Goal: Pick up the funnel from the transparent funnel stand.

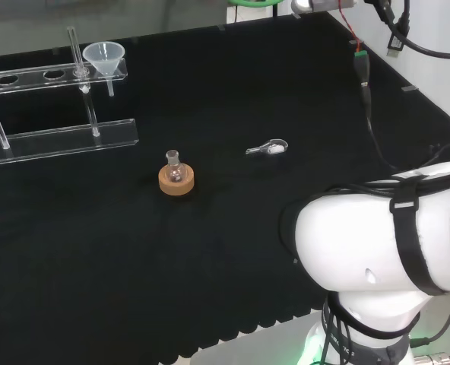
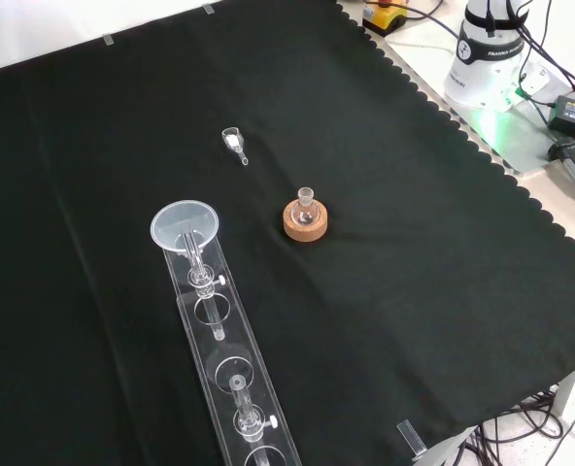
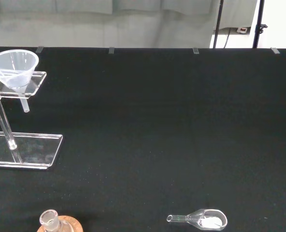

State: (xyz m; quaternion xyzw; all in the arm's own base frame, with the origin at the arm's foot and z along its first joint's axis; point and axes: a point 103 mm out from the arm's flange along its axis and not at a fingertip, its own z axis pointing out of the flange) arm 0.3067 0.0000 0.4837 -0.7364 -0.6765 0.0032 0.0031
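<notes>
A clear funnel [image 1: 104, 58] sits upright in the end hole of a transparent funnel stand [image 1: 58, 141] at the far left of the head view. In the front view the funnel [image 2: 184, 225] is at the far end of the stand [image 2: 231, 374], which runs toward the bottom edge. The wrist view has the funnel [image 3: 13, 70] resting in the stand's top shelf [image 3: 34, 84], its stem hanging below.
A small round flask [image 1: 174, 169] stands on a cork ring [image 1: 176, 182] mid-cloth. A small glass scoop with white powder [image 1: 269, 148] lies to its right in the head view. The arm's white links [image 1: 385, 243] are at the lower right.
</notes>
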